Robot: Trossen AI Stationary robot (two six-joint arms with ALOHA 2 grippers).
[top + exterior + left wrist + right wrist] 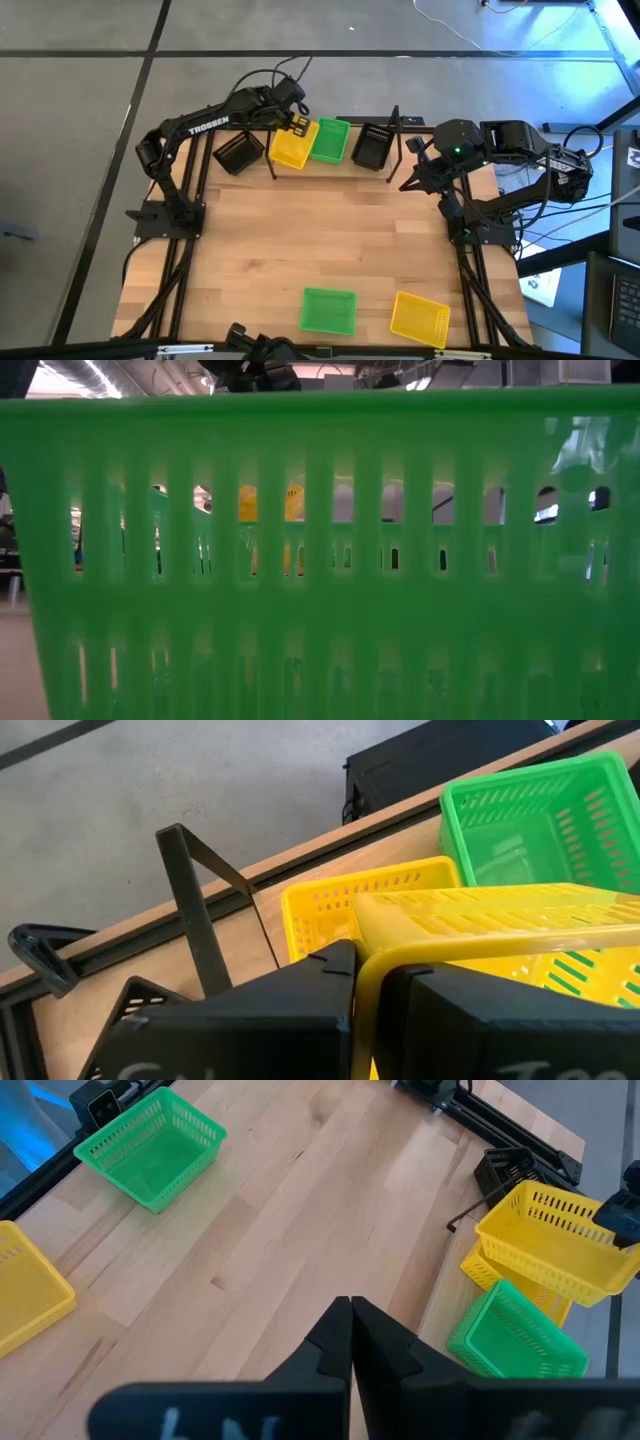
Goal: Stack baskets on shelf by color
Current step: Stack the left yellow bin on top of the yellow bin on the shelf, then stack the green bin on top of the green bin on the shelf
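Pale wooden table (330, 240) under two dark arms, with a low wooden shelf with black end frames along its far edge. Left gripper (297, 124) over the shelf's left part, fingers clamped on the rim of a yellow basket (292, 148) held tilted just above another yellow basket (330, 905) on the shelf, a green basket (330, 140) just beside, black baskets at either end (238, 153) (372, 145). Right gripper (349, 1342) near the shelf's right end, fingers pressed together and holding nothing; one more green basket (328, 310) and one more yellow basket (420, 319) well apart, near the front edge.
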